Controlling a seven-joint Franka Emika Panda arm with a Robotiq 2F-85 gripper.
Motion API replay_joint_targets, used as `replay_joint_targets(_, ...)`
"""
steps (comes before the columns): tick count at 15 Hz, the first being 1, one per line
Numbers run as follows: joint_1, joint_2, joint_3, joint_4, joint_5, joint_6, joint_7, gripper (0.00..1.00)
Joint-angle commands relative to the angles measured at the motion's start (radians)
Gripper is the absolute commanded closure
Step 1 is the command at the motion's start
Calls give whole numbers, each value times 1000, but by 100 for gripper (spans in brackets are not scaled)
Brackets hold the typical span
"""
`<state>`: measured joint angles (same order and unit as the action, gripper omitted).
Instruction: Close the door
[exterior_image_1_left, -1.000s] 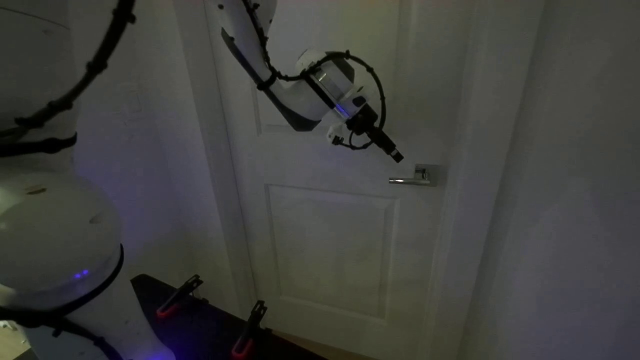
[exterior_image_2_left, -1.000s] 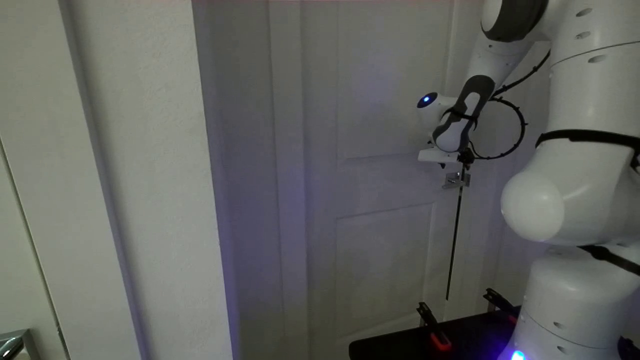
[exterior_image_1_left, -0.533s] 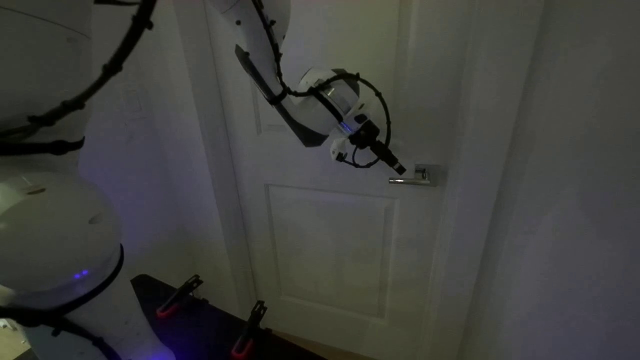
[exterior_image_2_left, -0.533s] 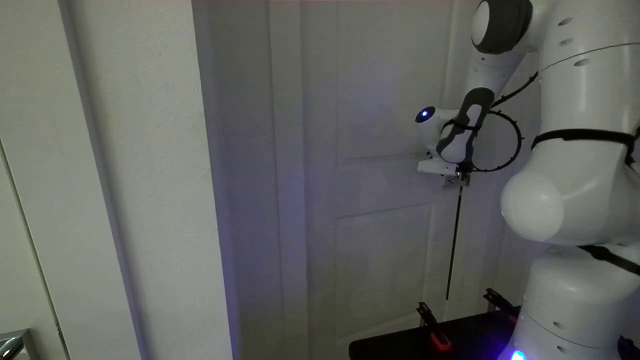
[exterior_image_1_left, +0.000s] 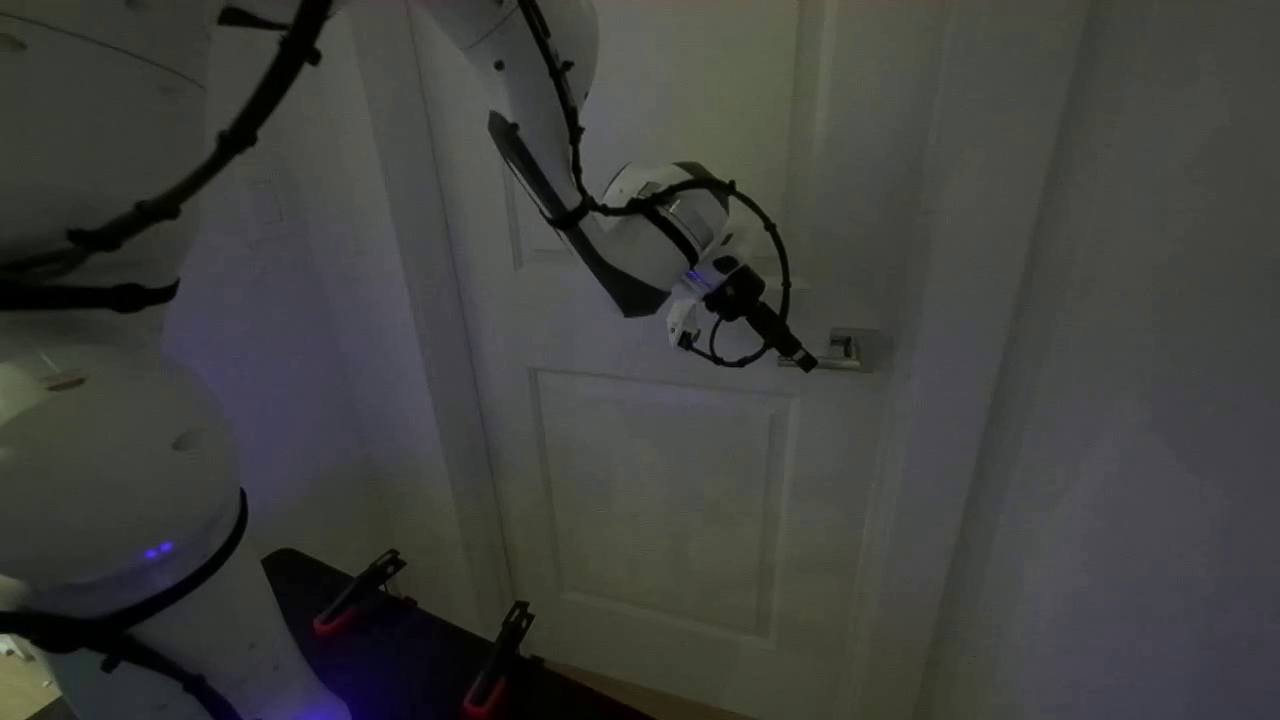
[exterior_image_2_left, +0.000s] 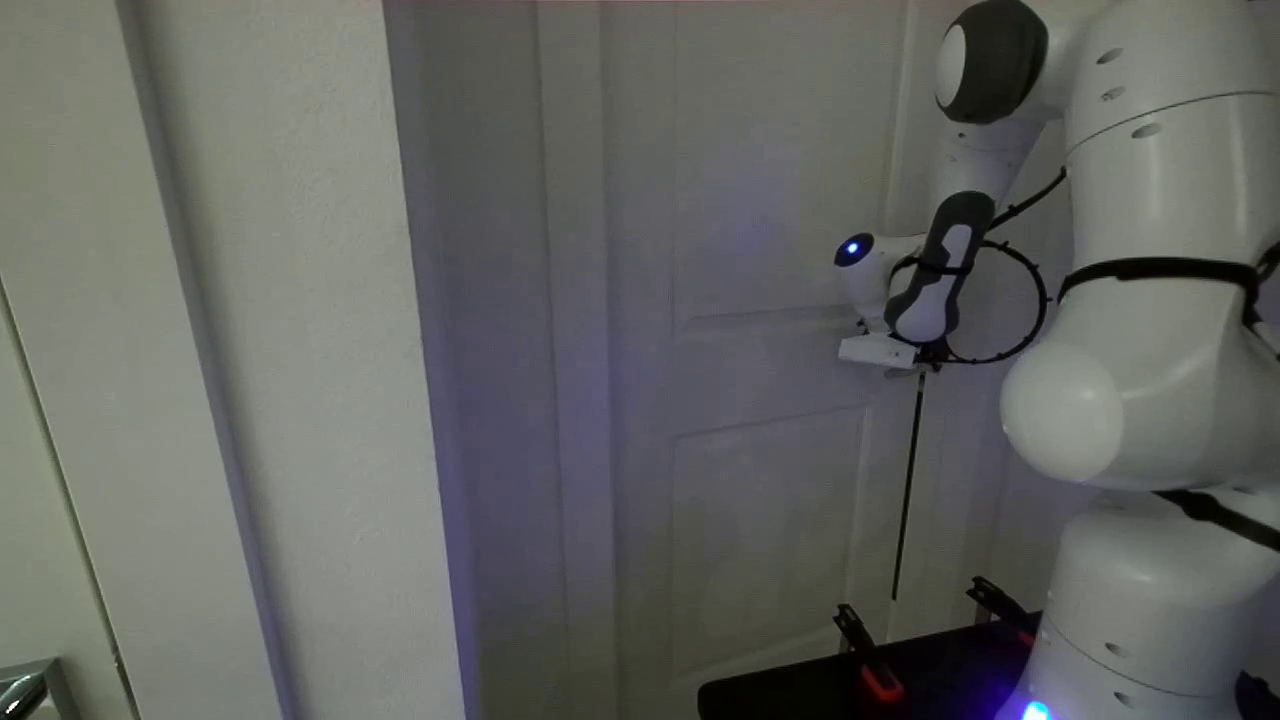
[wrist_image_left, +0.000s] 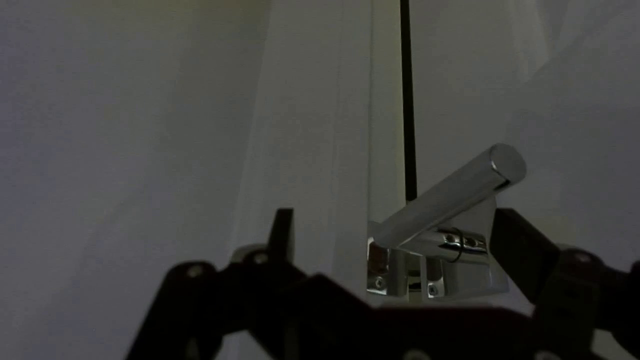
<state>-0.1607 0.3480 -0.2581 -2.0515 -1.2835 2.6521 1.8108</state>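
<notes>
We list one white jointed robot arm with dark grey panels (exterior_image_1_left: 640, 250), its thick base (exterior_image_1_left: 120, 470) at the near left in an exterior view; in both exterior views its forearm stands in front of the tall white room door with recessed rectangular panels (exterior_image_1_left: 660, 500). A black cable held with ties (exterior_image_1_left: 769, 228) loops beside the wrist. Low at the left lies a flat black tabletop (exterior_image_1_left: 420, 650); along its far edge we count two black clamps with red grips (exterior_image_1_left: 358, 592). A smooth white wall (exterior_image_1_left: 1150, 350) takes the right, a white moulded door frame (exterior_image_1_left: 940, 450) borders the door, and in an exterior view a silver metal fitting (exterior_image_2_left: 35, 690) shows at the near left.

Jaws of the black two-fingered gripper (wrist_image_left: 394, 215): wide apart. In the wrist view we find a silver cylindrical metal lever handle (wrist_image_left: 445, 195) between the fingertips, closer to the one at the right; whether they touch it, we cannot tell. In an exterior view the gripper covers part of the lever handle (exterior_image_1_left: 840, 363).

The door lies on the far side of the jaws, upright. A narrow dark gap (wrist_image_left: 407, 100) runs along its handle edge, and small silver metal plates with screws (wrist_image_left: 378, 283) show just beside the lever handle.
</notes>
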Motion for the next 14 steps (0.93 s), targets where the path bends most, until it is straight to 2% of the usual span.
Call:
replay_joint_targets(1,-3,13,-19,-9,-63,34,81,0)
replay_joint_targets(11,-6,22,-35,-25,-155,45,206,0)
replay_joint_targets(14,-4,33,-47,-19,-226,43,282,0)
